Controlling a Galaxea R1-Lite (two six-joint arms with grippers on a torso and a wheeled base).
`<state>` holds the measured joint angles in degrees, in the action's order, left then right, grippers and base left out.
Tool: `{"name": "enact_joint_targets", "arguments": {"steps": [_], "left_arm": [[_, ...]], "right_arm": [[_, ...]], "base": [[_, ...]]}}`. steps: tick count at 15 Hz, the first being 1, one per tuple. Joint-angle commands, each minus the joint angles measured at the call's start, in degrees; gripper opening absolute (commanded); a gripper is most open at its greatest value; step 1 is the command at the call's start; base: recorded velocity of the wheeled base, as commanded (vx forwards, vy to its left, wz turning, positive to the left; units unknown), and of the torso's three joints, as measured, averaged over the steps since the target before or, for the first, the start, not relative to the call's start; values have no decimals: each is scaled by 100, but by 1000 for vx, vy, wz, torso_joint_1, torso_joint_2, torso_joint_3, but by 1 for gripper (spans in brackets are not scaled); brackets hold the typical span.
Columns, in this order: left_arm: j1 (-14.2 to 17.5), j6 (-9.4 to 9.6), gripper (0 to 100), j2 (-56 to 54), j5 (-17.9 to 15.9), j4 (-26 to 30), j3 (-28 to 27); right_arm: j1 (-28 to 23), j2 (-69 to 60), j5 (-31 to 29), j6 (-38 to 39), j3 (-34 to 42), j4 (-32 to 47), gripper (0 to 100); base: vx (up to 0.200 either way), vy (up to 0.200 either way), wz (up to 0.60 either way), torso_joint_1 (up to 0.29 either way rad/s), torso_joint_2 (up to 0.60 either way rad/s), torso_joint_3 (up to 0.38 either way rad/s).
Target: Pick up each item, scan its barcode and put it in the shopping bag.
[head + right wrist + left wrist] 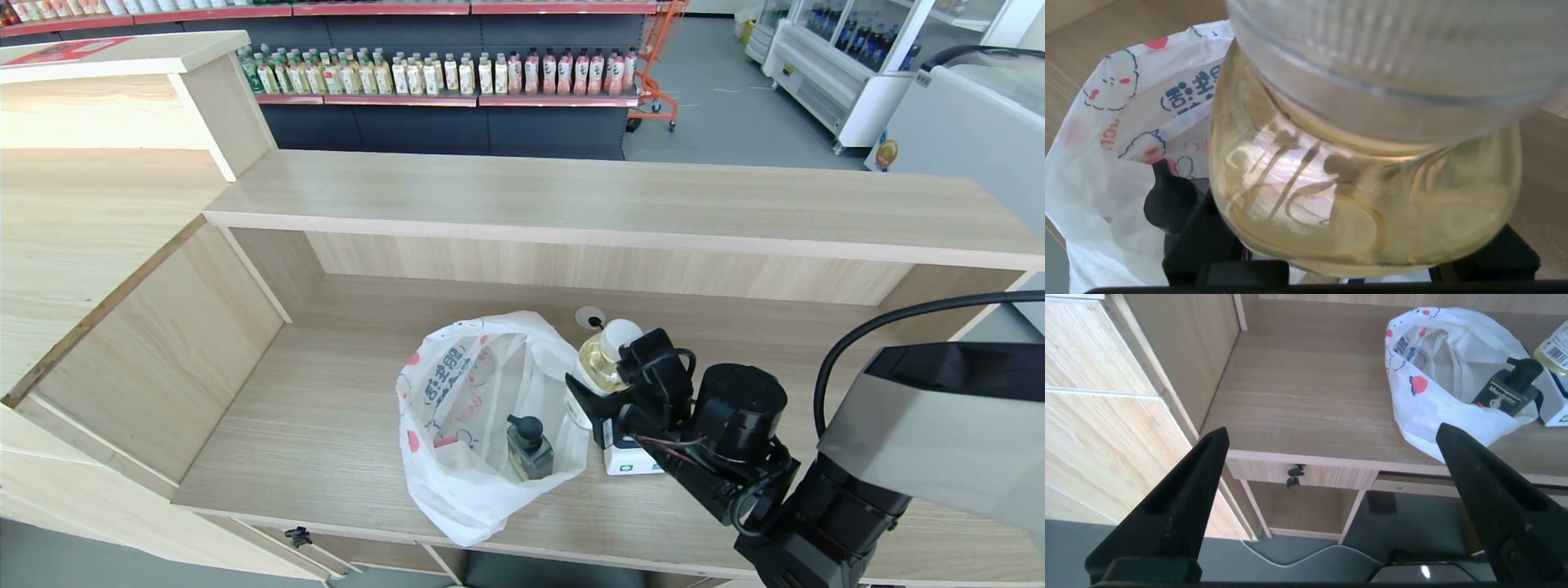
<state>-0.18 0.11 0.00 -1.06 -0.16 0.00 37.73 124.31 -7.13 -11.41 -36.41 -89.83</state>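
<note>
R claw point(612, 380): clamped on the bottle point(600, 363), one black finger on each side of the body; nothing else in it.
Bottle axis: long axis about upright, white cap point(620, 333) at the top and leaning a bit toward the back wall, base down by the claw. Exact tilt is hard to judge from here. Clear body w/ yellow liquid point(1364, 188).
Bottle place: held above the counter point(326, 425), just beside the shopping bag point(457, 482), on the claw's left.
Bag: white, mouth open upward, directly left of the R claw; its bottom sits on the counter near the front edge.
In bag: dark pump bottle point(529, 447), standing, pump head up, left of and below the claw.
Under claw: small white device point(633, 461) on the counter, prob. the scanner, close by the bag's right side.
Behind claw: round cable hole point(589, 317) in the counter, then the back wall w/ a raised ledge over it.
Room: open counter left of the bag up to the side wall; more to the claw's right.
L claw point(1333, 434): fingers spread wide, holding nothing, out past the counter's front edge, well left of the bag.
Count: 1 held bottle, 1 pump bottle, 1 bag, 1 white device.
</note>
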Motion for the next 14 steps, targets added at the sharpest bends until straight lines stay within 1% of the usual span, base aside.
{"name": "enact_joint_targets", "arguments": {"steps": [1,4,10,12,14], "left_arm": [[1,-2,100,9,1,-2,0],[1,7,100,9,1,-2,0],[1,-11,100,9,1,-2,0],[1,-11,100,9,1,-2,0],[1,-11,100,9,1,-2,0]], "right_arm": [[-11,-12,1,-2,-32,-17,0],[-29,41,10,-2,-76,-17,0],[-363,261,45,139,-138,-17,0],[-460,261,256,201,-94,-17,0],[-468,261,282,253,-94,-17,0]], "base": [[0,200,0,-27,-7,-2],[0,200,0,12,9,-1],[0,0,0,0,0,0],[0,0,0,0,0,0],[0,0,0,0,0,0]]}}
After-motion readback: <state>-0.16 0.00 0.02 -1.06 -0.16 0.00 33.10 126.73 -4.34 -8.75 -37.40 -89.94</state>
